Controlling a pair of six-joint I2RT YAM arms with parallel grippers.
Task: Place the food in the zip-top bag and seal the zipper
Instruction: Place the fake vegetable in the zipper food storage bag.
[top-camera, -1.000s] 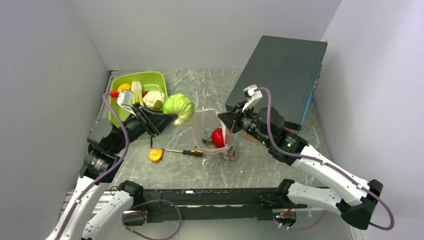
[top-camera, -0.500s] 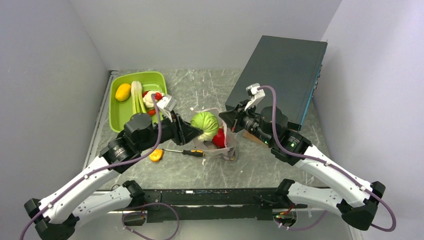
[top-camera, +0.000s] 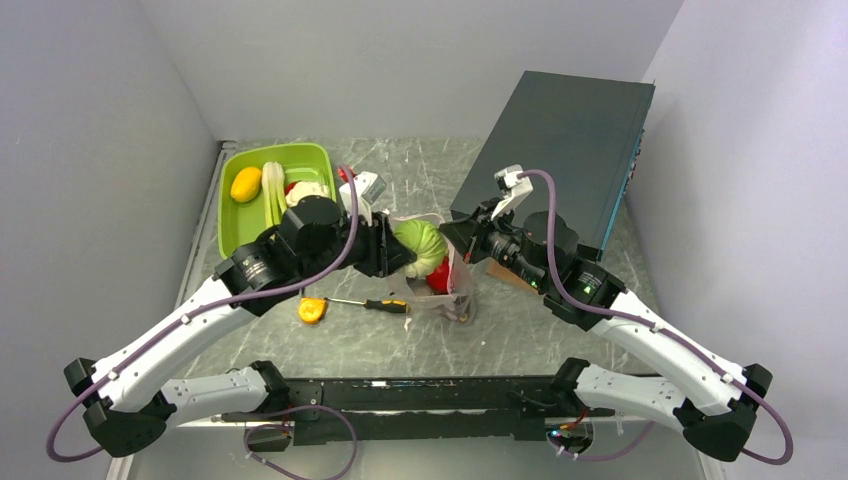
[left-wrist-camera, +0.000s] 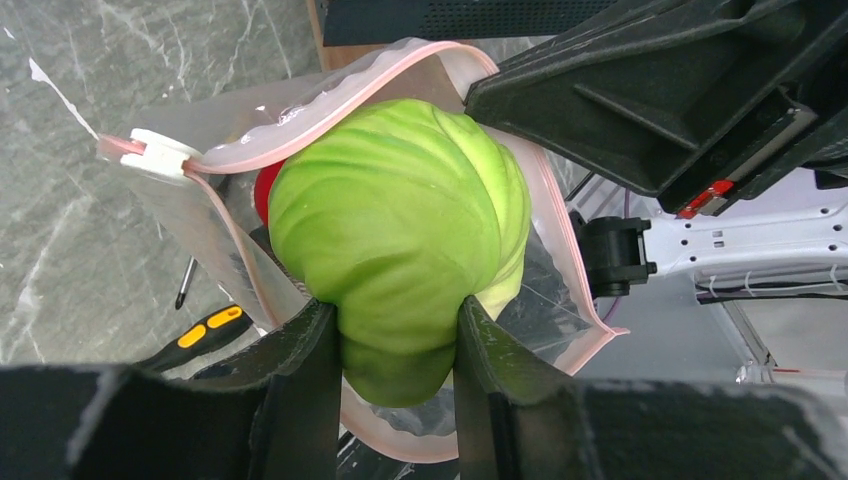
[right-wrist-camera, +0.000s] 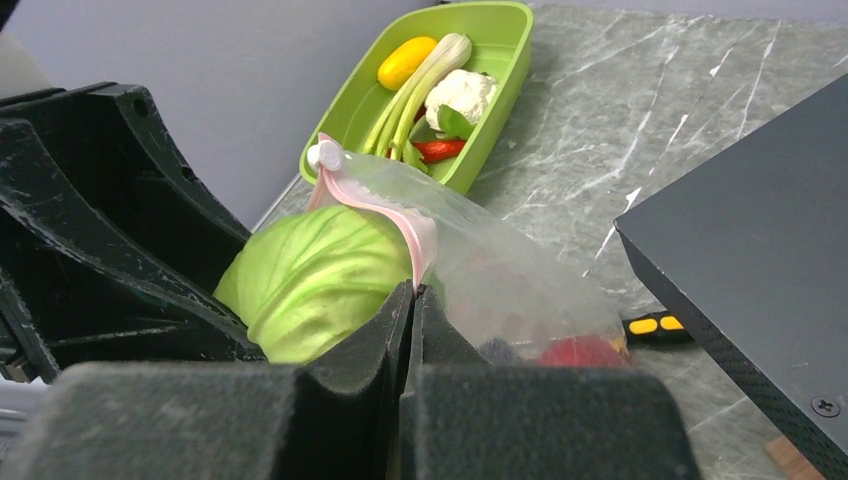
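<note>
so the left gripper (left-wrist-camera: 395, 325) pinches the ribbed light-green leafy head (left-wrist-camera: 400, 210) by its narrower end, rounded end poking into the crinkly clear zip-top bag (right-wrist-camera: 500, 270), right gripper (right-wrist-camera: 412, 298) clamped tight on the pink zipper (right-wrist-camera: 385, 205).

Overhead, two wrist close-ups on bag (right-wrist-camera: 500, 265)

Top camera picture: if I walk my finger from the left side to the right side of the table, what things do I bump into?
lime-green tray → screwdriver → green cabbage → black box
</note>
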